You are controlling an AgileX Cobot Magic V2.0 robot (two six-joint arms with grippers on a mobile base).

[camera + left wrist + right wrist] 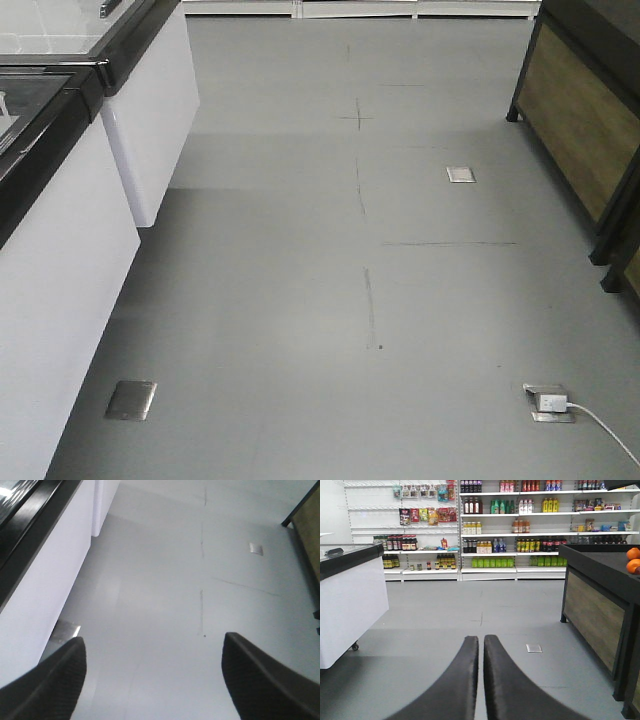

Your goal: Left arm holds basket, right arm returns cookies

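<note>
Left wrist view: left gripper (153, 639) wide, empty, tilted downward; right gripper (481, 638) seemingly closed.

Front, L wrist cams share floor (300, 300), R wrist level

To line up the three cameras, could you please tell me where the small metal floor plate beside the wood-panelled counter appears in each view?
Front view: the floor plate sits upper right of centre, left of the counter.
Left wrist view: the plate is at upper right, near the counter's foot.
Right wrist view: the plate is low, right of centre, left of the counter.
Shared landmark: the white freezer stands along the left side in all three.
</note>
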